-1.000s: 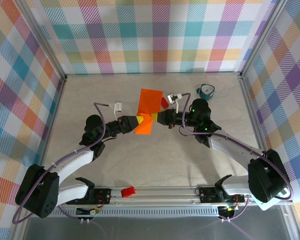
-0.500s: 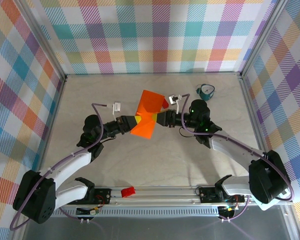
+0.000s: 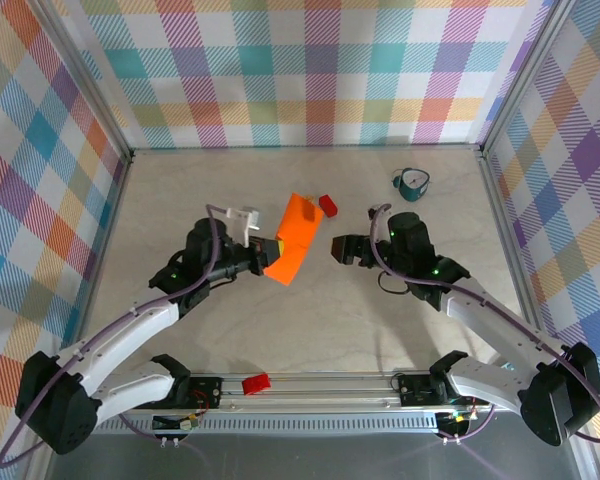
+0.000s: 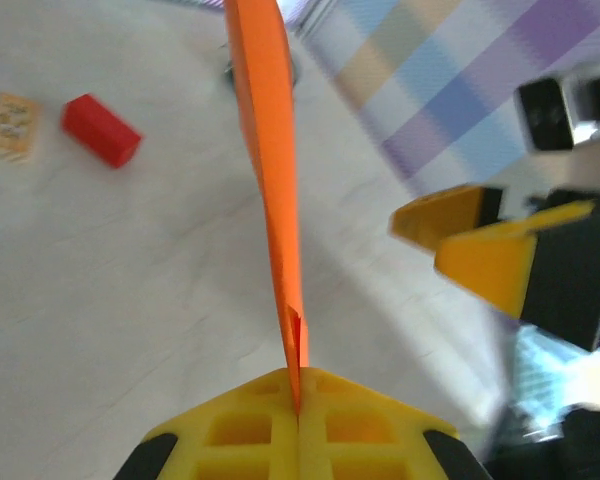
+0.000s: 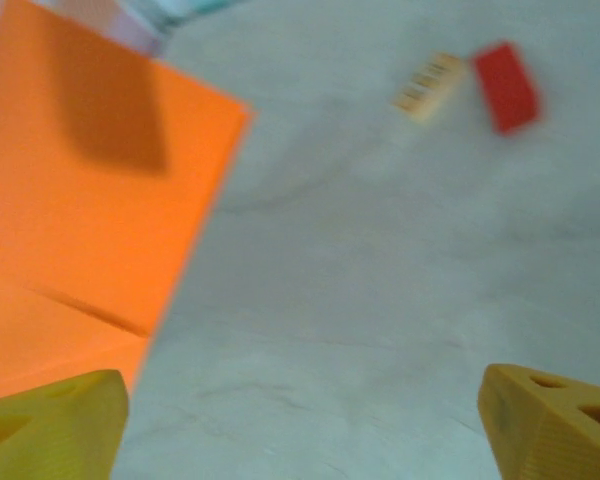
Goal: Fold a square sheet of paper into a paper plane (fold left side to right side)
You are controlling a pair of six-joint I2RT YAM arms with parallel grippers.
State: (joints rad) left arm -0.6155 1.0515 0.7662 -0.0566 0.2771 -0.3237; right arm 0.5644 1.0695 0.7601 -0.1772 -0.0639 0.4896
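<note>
A: Left end effector point(image 3: 269, 246), state?
B: Fingers pressed together, pinching the near-left edge of the square sheet of paper point(image 3: 294, 238). In the left wrist view the orange paper runs edge-on straight up out of the closed yellow jaws.
A: Where does the sheet sit?
B: Mid tabletop point(image 3: 180, 190), between the two arms. From above it reads as a narrow folded strip, standing tilted rather than lying flat. Contact with the tabletop: cannot tell.
A: Further right?
B: Small red block point(image 3: 327, 205), just beside the sheet's far corner. A small tan block point(image 4: 12, 125) lies near it. Both are flat on the surface.
A: Right end effector point(image 3: 337, 249)?
B: Fingers spread wide, nothing between them. It is just to the right of the sheet and not touching it. The right wrist view has the orange sheet at left, with a crease line across its lower part.
A: Far right?
B: Teal object point(image 3: 412, 182) toward the back right corner, well apart from the paper.
</note>
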